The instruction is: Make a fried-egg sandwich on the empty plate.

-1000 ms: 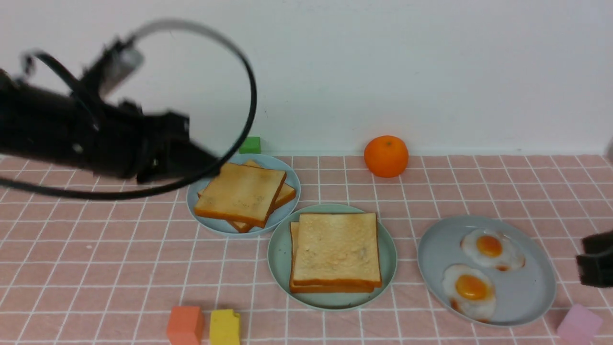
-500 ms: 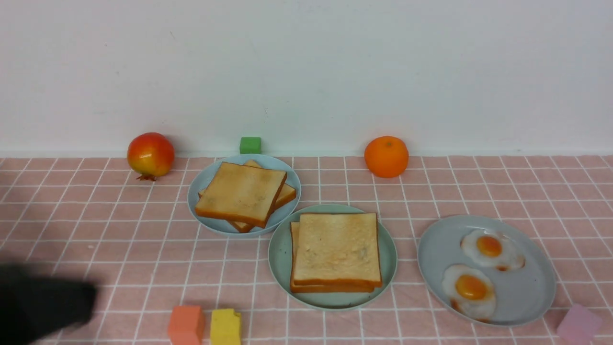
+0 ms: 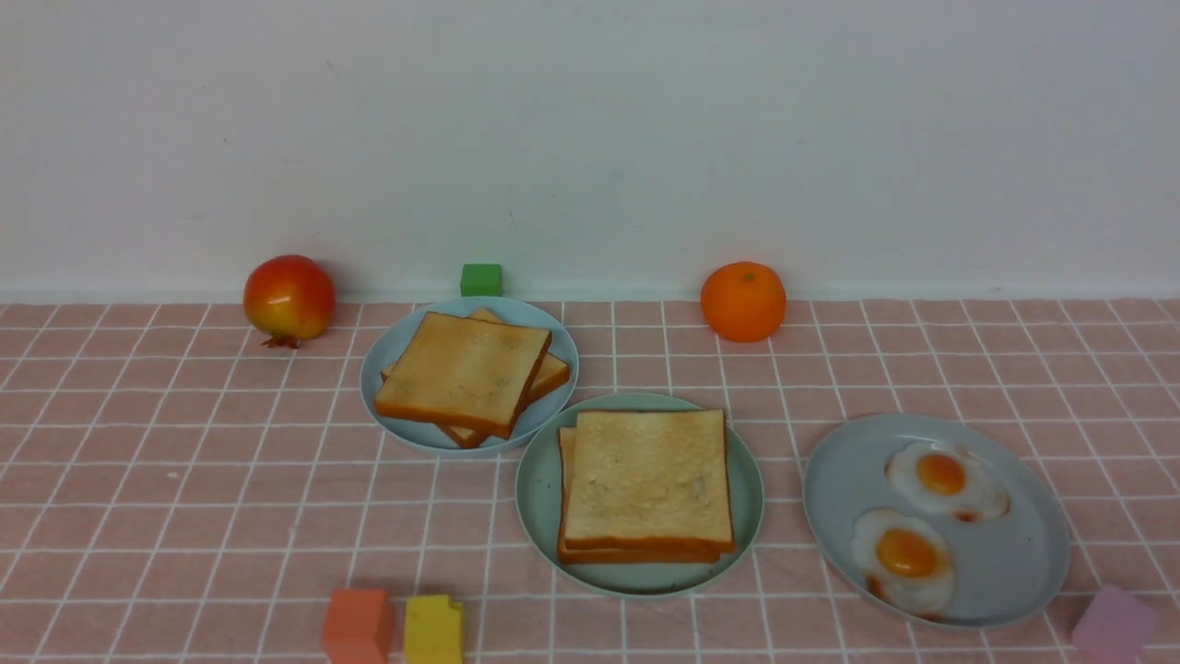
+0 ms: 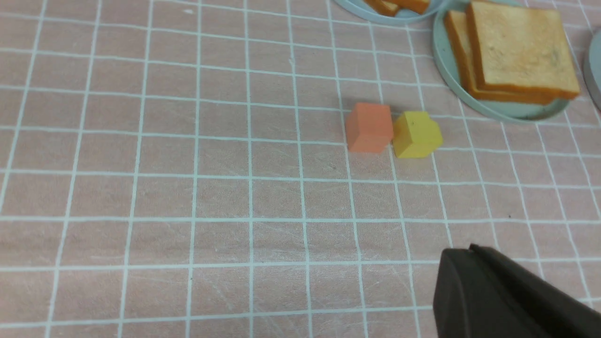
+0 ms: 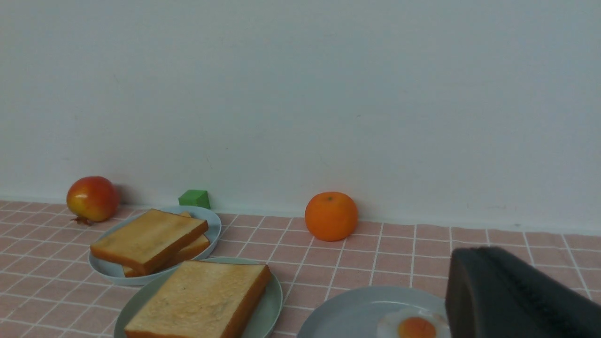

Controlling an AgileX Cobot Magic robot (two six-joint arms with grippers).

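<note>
Both jaws closed over pink checked tablecloth [image 3: 184,443].

Pink checked cloth surface [image 3: 184,461] holds three plates: round mint-green plastic plate [image 3: 539,498], pale blue [image 3: 387,355], grey-blue [image 3: 834,489]; plus fruit and little blocks.

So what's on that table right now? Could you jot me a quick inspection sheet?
Surface: pink checked cloth.
Job's things: sandwich of two stacked toasts on the mint-green plate; filling not visible.
Clutter: two toasts on a pale blue plate; two fried eggs on a grey-blue plate; red fruit, orange; green, orange, yellow, pink blocks.
Grippers: left gripper and right gripper shut, holding nothing.
Cables: nothing seen.
Surroundings: plain white wall.
</note>
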